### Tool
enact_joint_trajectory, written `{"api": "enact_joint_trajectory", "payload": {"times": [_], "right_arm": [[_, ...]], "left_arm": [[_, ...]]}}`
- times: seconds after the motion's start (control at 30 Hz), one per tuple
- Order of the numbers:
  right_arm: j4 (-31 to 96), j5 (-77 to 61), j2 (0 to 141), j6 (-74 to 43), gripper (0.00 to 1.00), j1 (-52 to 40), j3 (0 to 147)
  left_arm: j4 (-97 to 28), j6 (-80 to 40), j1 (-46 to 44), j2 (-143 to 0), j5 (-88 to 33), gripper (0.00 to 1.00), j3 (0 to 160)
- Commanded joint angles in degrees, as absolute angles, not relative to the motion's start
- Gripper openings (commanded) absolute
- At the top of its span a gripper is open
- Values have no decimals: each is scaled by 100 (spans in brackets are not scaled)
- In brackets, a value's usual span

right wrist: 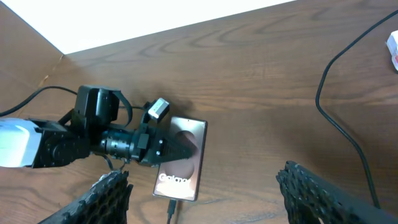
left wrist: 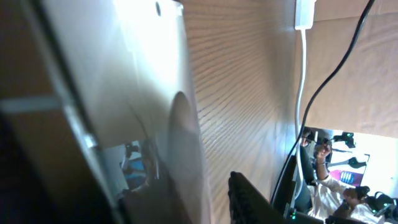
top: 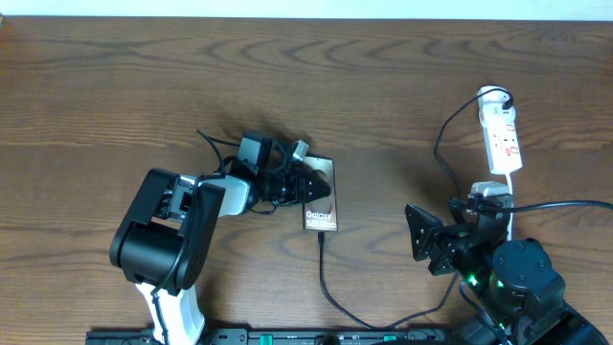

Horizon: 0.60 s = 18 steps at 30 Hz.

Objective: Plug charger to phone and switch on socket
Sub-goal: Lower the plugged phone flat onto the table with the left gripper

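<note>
One left tool (top: 319,184) overlies phone (top: 322,219).

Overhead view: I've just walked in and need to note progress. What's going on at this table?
The left gripper rests over the upper part of the phone, seemingly steadying it. The charger runs up to the phone's lower edge with its plug tip at the port; whether it is fully seated cannot be told. The right gripper hangs open and empty, apart from the socket, which has a black cable's plug in it.
</note>
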<state>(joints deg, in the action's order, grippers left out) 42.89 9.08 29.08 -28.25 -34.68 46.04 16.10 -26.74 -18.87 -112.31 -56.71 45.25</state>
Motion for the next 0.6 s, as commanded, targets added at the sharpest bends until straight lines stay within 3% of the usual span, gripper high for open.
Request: {"api": "enact_joint_trajectory", "payload": {"times": [0.0, 0.17, 0.4, 0.57], "right_arm": [[4311, 1026, 2877, -2871, 77, -3448, 4683], [4333, 1039, 2877, -2873, 77, -3448, 4683], [4475, 1068, 2877, -2871, 78, -3448, 4683], [4668, 1129, 2877, -2871, 79, -3448, 4683]], "left_arm": [[1498, -2528, -1874, -11277, -5074, 36, 4554], [998, -2316, -2008, -11277, -4842, 46, 4829], [-777, -1498, -2386, -11277, -3782, 48, 5592], [-943, -1483, -2311, -11277, -3653, 49, 5658]]}}
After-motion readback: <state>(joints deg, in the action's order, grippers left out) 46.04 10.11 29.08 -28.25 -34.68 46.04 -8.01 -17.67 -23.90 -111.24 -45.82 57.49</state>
